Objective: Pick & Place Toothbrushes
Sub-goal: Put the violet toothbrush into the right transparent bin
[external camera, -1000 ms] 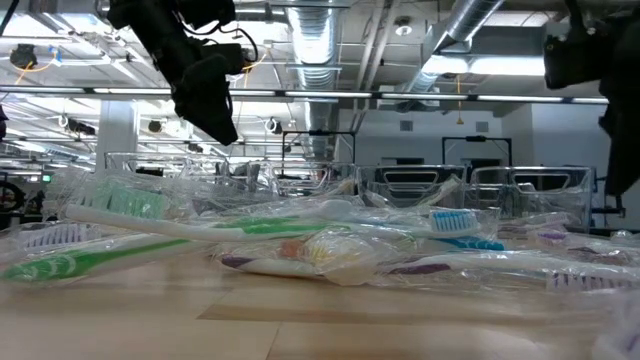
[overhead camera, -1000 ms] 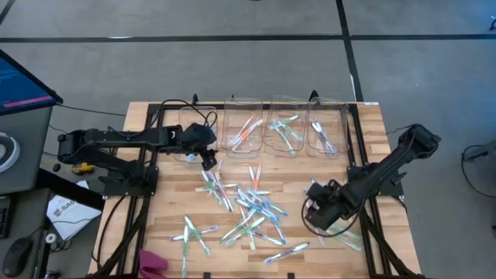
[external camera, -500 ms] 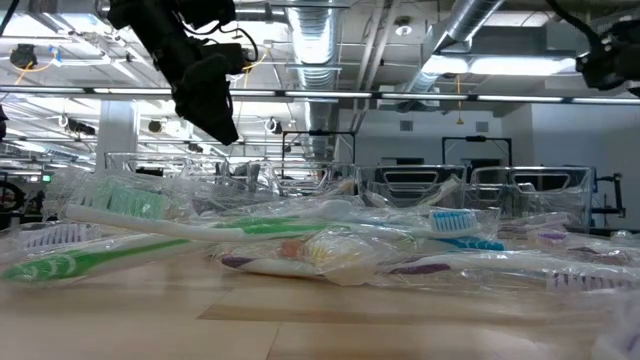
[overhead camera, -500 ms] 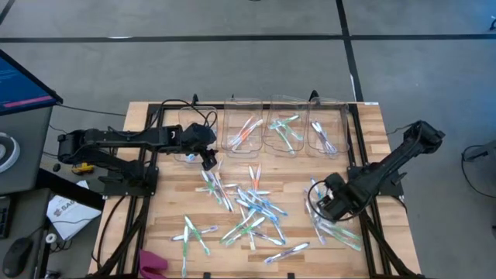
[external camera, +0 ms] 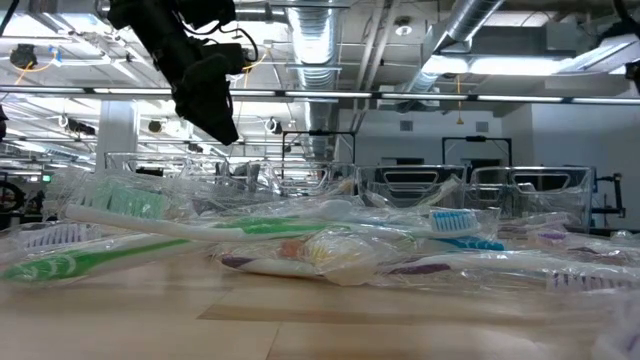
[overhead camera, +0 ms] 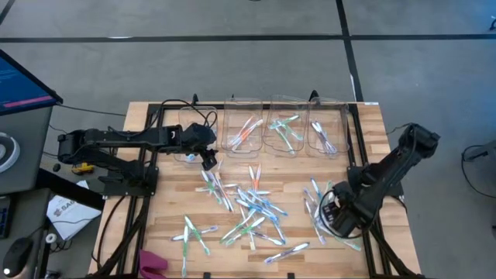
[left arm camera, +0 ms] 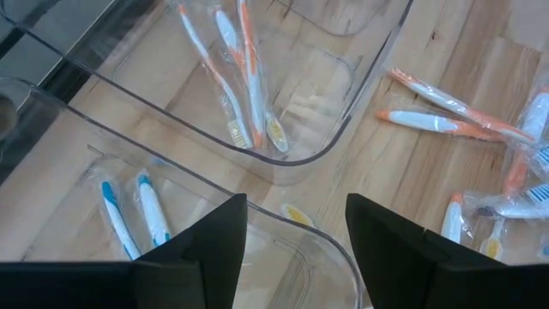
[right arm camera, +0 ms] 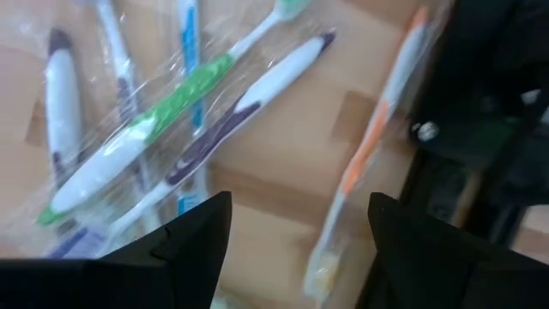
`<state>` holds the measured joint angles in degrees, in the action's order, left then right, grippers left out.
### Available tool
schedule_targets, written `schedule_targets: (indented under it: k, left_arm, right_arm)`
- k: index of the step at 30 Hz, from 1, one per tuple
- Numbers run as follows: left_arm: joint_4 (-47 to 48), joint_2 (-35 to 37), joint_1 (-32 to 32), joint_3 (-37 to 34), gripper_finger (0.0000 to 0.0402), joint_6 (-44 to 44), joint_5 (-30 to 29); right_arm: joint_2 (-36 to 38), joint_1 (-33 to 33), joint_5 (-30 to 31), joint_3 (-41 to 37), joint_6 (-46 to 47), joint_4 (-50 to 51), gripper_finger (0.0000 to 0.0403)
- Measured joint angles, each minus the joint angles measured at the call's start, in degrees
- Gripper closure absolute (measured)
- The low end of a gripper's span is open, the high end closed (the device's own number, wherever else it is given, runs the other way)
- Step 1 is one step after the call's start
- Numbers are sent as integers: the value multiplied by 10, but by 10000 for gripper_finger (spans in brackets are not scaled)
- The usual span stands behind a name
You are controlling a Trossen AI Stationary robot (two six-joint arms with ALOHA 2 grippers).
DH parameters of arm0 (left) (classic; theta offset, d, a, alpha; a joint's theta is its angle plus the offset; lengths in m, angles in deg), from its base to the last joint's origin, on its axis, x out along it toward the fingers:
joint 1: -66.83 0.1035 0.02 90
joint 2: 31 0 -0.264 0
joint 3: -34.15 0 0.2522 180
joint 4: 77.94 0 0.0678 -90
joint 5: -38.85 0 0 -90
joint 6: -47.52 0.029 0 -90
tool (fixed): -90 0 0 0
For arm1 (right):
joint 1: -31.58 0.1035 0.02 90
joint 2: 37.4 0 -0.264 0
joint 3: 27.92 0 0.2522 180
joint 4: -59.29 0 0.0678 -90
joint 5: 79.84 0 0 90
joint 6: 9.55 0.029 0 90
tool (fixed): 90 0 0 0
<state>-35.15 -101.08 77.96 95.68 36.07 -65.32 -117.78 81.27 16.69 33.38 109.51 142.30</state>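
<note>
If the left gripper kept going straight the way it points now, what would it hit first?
Most likely the rim of the leftmost clear bin, which sits directly ahead of the open left gripper; two blue toothbrushes lie inside it. Depth is hard to judge here.

Lit evenly and brightly from overhead, with only faint, soft shadows falling on the wooden table [overhead camera: 170, 225]. Glaring off ceiling light strips [external camera: 520, 65] in the low view, and glinting on the plastic wrappers [external camera: 330, 235] there. Blurring heavily in the right wrist view, smearing the toothbrushes [right arm camera: 171, 120]. Staying sharp in the left wrist view, catching pale reflections on the clear bins [left arm camera: 360, 94].
</note>
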Motion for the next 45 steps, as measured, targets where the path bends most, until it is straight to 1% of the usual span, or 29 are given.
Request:
schedule_targets:
  k: [3,15,19,22,27,33,35,36,38,41,45]
  left_arm:
    - [-1,0,0,0,209,0,0]
    - [-4,0,0,0,212,0,-1]
    - [-4,0,0,0,217,0,-2]
    - [-4,0,0,0,220,0,-2]
    - [-19,0,-3,-27,220,0,-2]
    - [-83,1,-3,-81,221,3,0]
    - [-86,0,-3,-94,221,5,0]
    - [-80,-2,-3,-98,221,5,0]
    - [-96,-1,-3,-101,221,5,0]
    - [-100,0,-3,-102,221,5,0]
    - [-104,-1,-5,-102,221,5,0]
  right_arm:
    - [-13,0,0,0,0,-13,134]
    - [-67,-79,5,0,-9,-14,134]
    - [-89,-95,10,0,-10,-17,134]
    - [-106,-100,10,0,-10,-37,134]
    - [-141,-101,9,0,-10,-64,134]
    - [-171,-101,12,2,-10,-83,134]
    - [-175,-101,15,2,-14,-83,134]
    - [-177,-103,15,2,-23,-83,134]
    - [-177,-105,13,2,-33,-82,134]
    - [-177,-112,10,2,-18,-79,135]
    - [-178,-121,7,1,-26,-82,152]
